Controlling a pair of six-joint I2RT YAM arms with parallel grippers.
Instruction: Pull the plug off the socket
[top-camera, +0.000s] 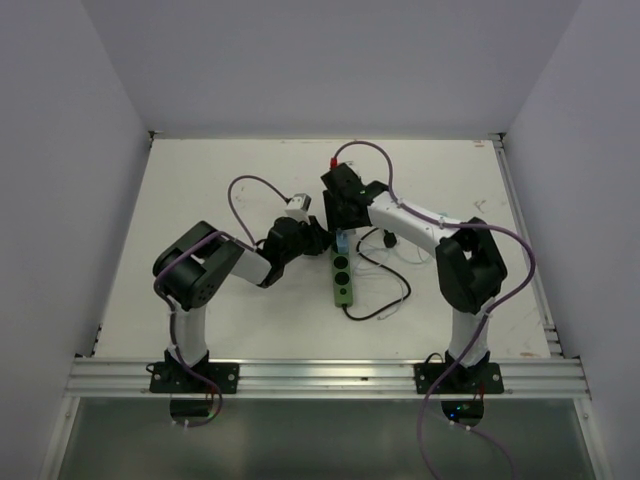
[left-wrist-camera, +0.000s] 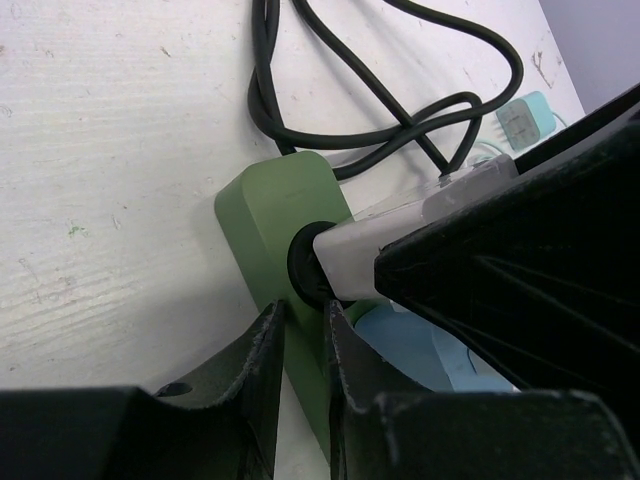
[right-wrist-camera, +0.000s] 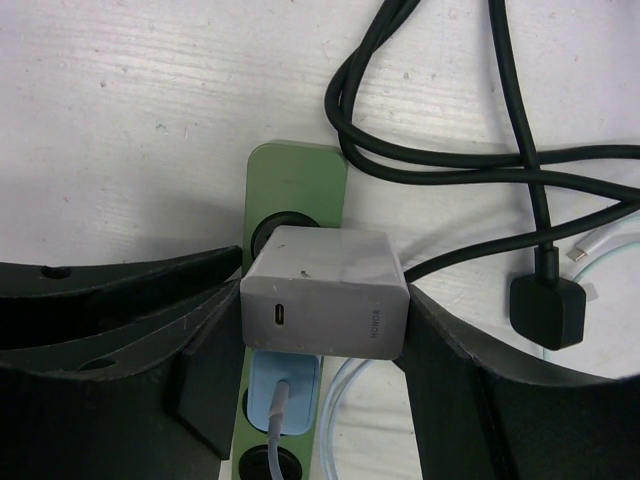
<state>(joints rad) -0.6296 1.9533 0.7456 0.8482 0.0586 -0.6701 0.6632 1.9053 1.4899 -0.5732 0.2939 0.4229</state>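
The socket (top-camera: 343, 285) is a narrow green strip lying lengthwise mid-table. A grey block-shaped plug (right-wrist-camera: 325, 295) sits in the end outlet of the socket (right-wrist-camera: 298, 170). My right gripper (right-wrist-camera: 325, 300) is shut on that plug, one finger against each side. In the left wrist view the plug (left-wrist-camera: 400, 225) shows pressed into the black outlet of the socket (left-wrist-camera: 265, 210). My left gripper (left-wrist-camera: 300, 310) stands over the strip's left edge just before that outlet. Its jaws are a narrow gap apart, with the green edge and the table showing between them.
A light blue plug (right-wrist-camera: 285, 390) with a pale cable fills the neighbouring outlet. A thick black cord (right-wrist-camera: 450, 170) loops on the table beyond the strip, ending in a black plug head (right-wrist-camera: 547, 310). White walls enclose the table on three sides.
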